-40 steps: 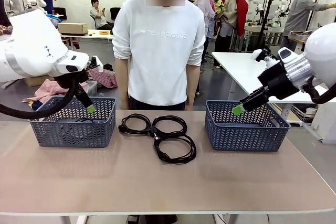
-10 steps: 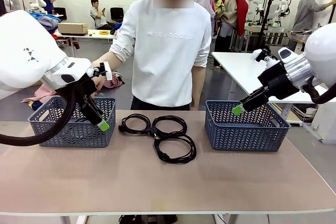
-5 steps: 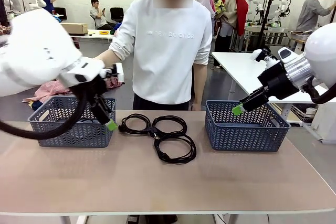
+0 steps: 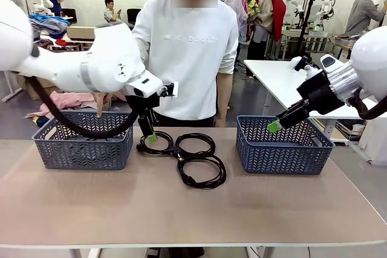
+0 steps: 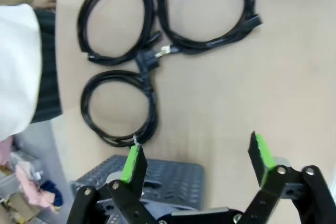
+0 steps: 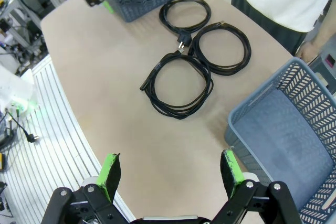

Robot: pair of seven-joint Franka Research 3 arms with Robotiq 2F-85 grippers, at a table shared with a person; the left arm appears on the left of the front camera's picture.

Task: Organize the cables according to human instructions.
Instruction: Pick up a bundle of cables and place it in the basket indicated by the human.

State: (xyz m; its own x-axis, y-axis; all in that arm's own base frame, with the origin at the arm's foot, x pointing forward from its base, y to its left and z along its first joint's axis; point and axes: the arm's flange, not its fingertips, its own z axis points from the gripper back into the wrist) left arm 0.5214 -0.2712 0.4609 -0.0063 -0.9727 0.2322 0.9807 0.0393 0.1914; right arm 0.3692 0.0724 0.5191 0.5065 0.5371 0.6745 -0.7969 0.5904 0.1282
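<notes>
Front view, left side first: a grey basket (image 4: 83, 149) sits at the table's (image 4: 121, 209) far left corner. Just beside it the left gripper (image 4: 150, 136) hangs fingers-down, jaws spread wide and empty, right at the leftmost of three coiled cables (image 4: 156, 142). The coils lie touching in a cluster near the middle of the far edge. Over on the right, the right gripper (image 4: 275, 126) hovers above the second basket's (image 4: 284, 149) left rim, wide open too, holding nothing, well apart from the cables.

Lighting and picture quality: bright, even indoor light, no glare.
Front view sharp; faint shadows beneath cables (image 4: 179, 154) on bench (image 4: 193, 216). Left wrist view softly blurred; right wrist view clear, edges bowed.
</notes>
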